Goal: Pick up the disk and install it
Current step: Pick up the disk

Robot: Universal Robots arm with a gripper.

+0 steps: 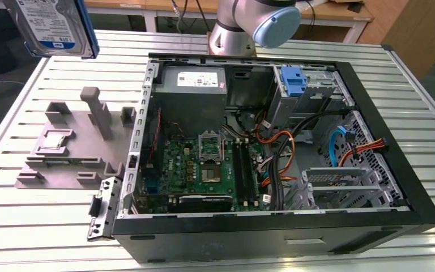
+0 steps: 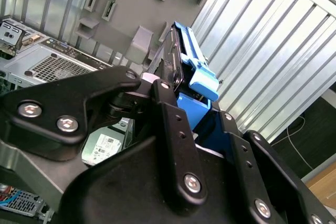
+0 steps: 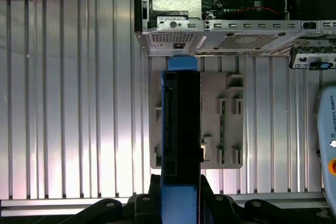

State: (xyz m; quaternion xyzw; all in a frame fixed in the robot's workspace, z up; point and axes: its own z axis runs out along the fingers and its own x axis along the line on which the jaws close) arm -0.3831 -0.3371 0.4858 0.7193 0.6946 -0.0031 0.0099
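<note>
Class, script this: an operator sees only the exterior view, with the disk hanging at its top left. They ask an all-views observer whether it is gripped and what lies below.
Observer: Gripped. In the second wrist view the gripper has its jaws shut on the disk, across its blue-framed sides.
Operator: And below it?
Observer: In the first wrist view it hangs edge-on over the grey fixture plate, beside the computer case.

In the exterior view the picture's top edge cuts off the disk [image 1: 55,28] and the arm [image 1: 255,22]. In the first wrist view the gripper [image 3: 181,200], clamped on the disk, hides the end between its fingers, and the disk covers part of the grey fixture [image 3: 226,119] beneath the gripper.
</note>
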